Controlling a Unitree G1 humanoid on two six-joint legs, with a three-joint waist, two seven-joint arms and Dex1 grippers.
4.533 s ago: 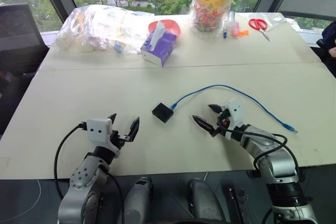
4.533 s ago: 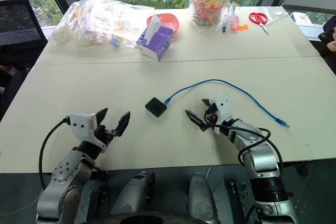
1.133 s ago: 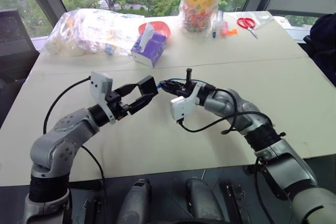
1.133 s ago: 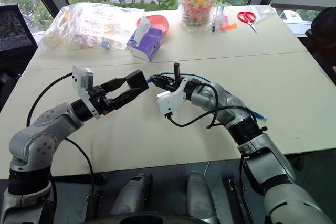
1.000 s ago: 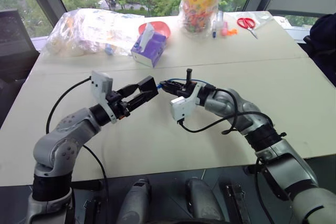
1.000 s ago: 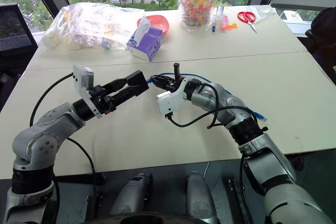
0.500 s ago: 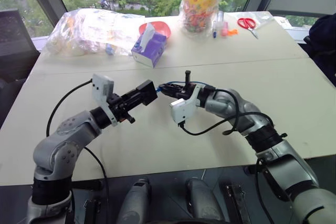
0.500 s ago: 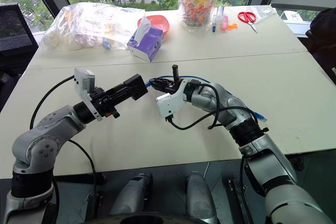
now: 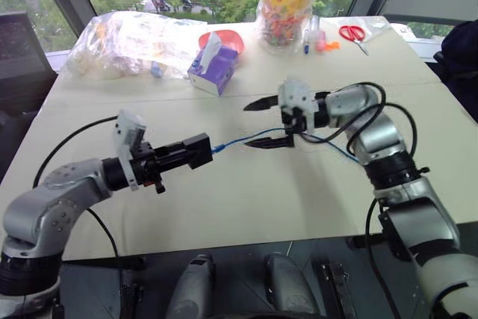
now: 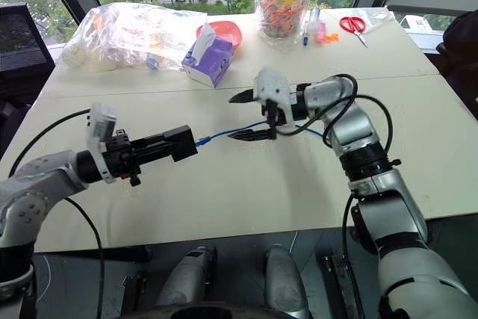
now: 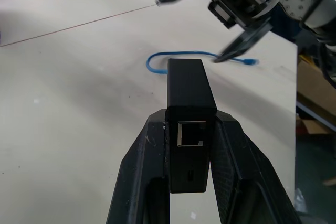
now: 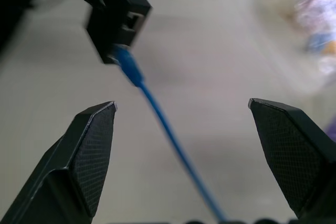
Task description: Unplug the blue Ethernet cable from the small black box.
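Head view: small black box [image 9: 198, 150] is held clamped in the L end effector [image 9: 181, 155], lifted off the surface [image 9: 246, 199]. Blue Ethernet cable [image 9: 243, 140] is still plugged at the box's 3 o'clock side. R end effector [image 9: 270, 122] is spread wide around the cable, nothing gripped.

L wrist view: box is pinched between both fingers; an empty port faces the cam.

R wrist view: plug is seated.

Risk: w/ no grip on the cable, box gets dragged, not unplugged. Ample open room at 6 o'clock; clutter at 12.
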